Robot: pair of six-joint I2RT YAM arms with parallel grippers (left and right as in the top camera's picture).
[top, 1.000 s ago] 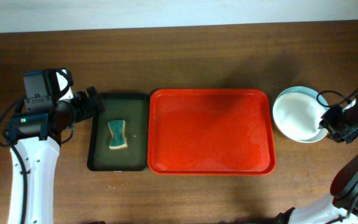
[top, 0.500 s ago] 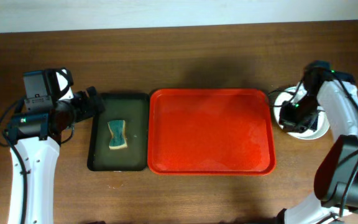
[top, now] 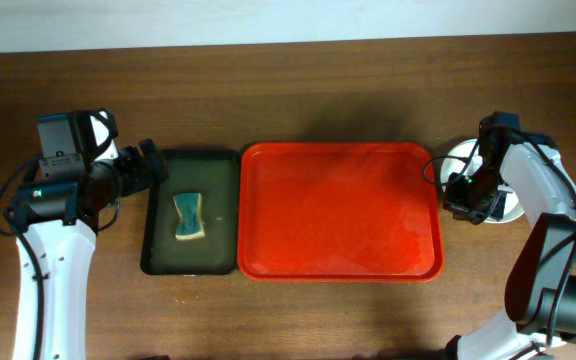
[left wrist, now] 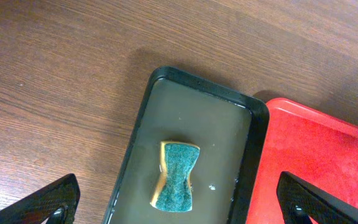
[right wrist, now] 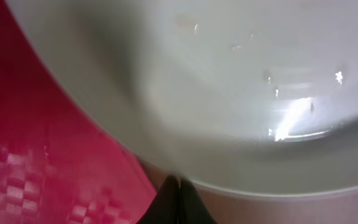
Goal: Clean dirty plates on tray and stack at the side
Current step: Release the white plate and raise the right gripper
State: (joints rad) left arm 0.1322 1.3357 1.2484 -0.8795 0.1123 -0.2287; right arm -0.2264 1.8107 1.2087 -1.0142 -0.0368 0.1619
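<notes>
Brown wood-grain table (top: 298,90) runs under everything, a pale wall strip (top: 268,20) along its far edge. Ahead of the left gripper (top: 154,164), its fingers (left wrist: 50,202) wide apart, lie a dark green tray (left wrist: 216,130) holding a sponge (left wrist: 178,176) and, beyond, the red tray (top: 338,210). The right gripper (top: 465,196) hangs over the stacked plates (top: 458,158), hiding most of them; whether its fingers are apart or together I cannot tell.

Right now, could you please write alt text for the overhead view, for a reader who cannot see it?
A bare red tray sits mid-table, with the right gripper over the plates beside its right edge. On its left, a dark green tray holds a sponge, with the left gripper near that tray's upper left corner.
</notes>
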